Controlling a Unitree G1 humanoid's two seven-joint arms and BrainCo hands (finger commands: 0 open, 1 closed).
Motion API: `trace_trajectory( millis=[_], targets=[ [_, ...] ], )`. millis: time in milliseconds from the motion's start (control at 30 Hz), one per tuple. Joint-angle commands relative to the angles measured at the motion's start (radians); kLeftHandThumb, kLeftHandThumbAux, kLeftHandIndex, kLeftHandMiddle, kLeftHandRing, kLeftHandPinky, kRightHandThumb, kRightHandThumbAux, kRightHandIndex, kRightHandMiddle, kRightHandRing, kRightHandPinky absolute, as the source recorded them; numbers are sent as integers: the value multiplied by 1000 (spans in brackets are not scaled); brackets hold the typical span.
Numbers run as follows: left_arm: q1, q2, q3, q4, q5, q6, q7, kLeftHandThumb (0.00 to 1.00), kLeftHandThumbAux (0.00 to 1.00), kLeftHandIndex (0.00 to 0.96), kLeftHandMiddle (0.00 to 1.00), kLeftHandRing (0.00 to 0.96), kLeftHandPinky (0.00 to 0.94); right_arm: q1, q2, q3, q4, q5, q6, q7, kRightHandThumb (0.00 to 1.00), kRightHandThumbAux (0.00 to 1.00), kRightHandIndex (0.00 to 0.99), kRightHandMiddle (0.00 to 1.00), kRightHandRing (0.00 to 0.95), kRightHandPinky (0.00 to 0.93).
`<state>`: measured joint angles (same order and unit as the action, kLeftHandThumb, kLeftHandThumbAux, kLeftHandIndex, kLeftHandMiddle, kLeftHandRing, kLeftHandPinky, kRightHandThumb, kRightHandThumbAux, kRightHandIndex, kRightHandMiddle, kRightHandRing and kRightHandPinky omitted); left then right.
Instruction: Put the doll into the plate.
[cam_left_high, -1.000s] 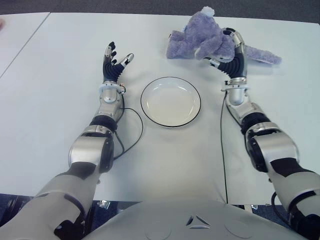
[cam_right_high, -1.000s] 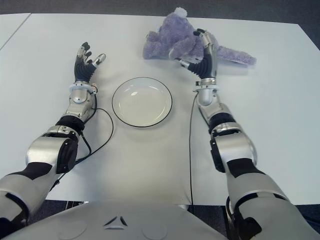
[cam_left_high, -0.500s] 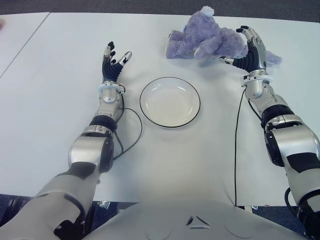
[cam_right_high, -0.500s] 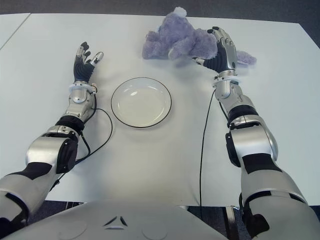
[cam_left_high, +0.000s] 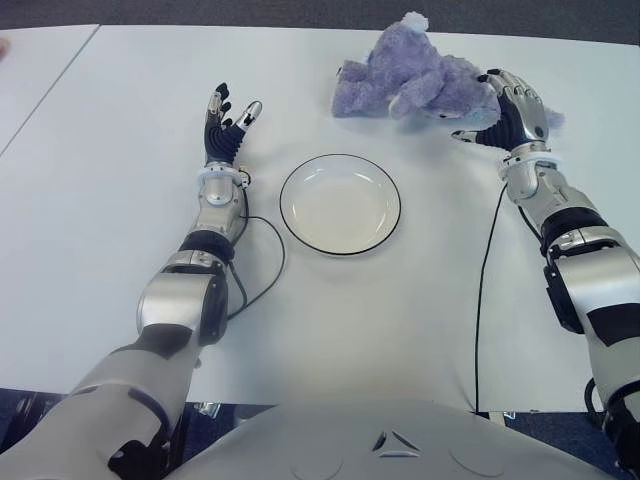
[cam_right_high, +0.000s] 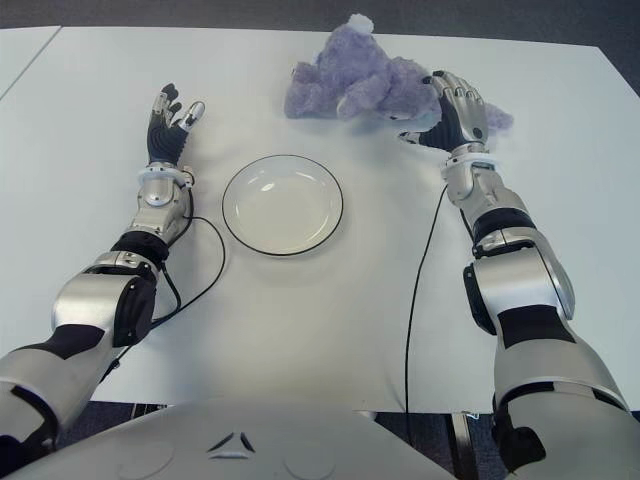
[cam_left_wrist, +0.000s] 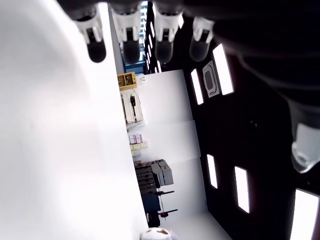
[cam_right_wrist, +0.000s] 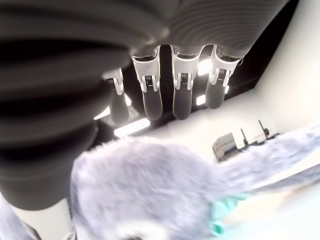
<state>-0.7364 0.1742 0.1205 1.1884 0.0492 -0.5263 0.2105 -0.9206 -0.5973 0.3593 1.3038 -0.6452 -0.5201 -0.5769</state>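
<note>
A purple plush doll (cam_left_high: 415, 75) lies on the white table (cam_left_high: 330, 320) at the far side, behind and to the right of the plate. The white plate (cam_left_high: 284, 205) with a thin dark rim holds nothing. My right hand (cam_left_high: 508, 105) is open at the doll's right end, its fingers spread over the long ear. In the right wrist view the fingers (cam_right_wrist: 175, 95) are stretched out straight above the doll's fur (cam_right_wrist: 145, 185), not closed on it. My left hand (cam_left_high: 228, 120) shows left of the plate, open, its fingers pointing away from me.
A black cable (cam_left_high: 265, 260) loops from my left wrist beside the plate, and another cable (cam_left_high: 482, 290) runs down the table from my right wrist. A second white table (cam_left_high: 40, 70) adjoins at the far left. The dark floor begins just behind the doll.
My right hand has moved to the right, from in front of the doll's middle to its right end, and now covers part of the long ear. The doll, plate and left hand have stayed put.
</note>
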Motion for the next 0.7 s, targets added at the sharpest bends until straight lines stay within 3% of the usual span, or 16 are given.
trace_trajectory(
  millis=[33, 700],
  targets=[
    [272, -128, -6, 167, 17, 93, -34, 0, 478, 90, 87, 72, 68, -38, -59, 57, 24, -65, 44, 40, 65, 771, 150, 131, 111, 108],
    [268, -138, -3, 166, 26, 82, -41, 0, 444, 76, 78, 65, 44, -95, -126, 131, 46, -131, 115, 83, 87, 793, 149, 144, 126, 123]
  ],
)
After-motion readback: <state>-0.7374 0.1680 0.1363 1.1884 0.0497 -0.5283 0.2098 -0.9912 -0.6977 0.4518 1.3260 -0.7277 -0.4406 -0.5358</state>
